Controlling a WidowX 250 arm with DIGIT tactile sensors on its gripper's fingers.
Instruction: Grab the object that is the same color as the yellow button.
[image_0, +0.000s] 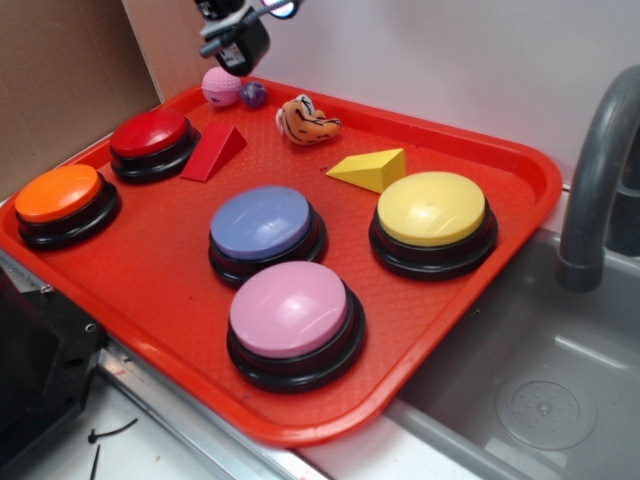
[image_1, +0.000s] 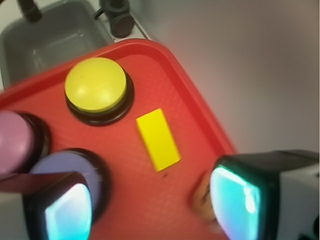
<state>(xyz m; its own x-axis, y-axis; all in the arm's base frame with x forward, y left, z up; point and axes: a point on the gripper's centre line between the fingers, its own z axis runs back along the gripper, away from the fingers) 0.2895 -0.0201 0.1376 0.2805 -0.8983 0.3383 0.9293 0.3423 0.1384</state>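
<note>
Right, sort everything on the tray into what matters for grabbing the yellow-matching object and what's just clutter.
Matters: yellow wedge block, yellow button, gripper.

Clutter: red wedge, striped plush toy, pink ball, purple ball, and the red, orange, blue and pink buttons.

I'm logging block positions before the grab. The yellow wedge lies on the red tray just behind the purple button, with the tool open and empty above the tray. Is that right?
Not quite. The yellow wedge lies just behind the yellow button, not the purple button, as the exterior view shows. The rest holds: it is on the red tray, and the wrist view shows the tool open with nothing between its fingers.
</note>
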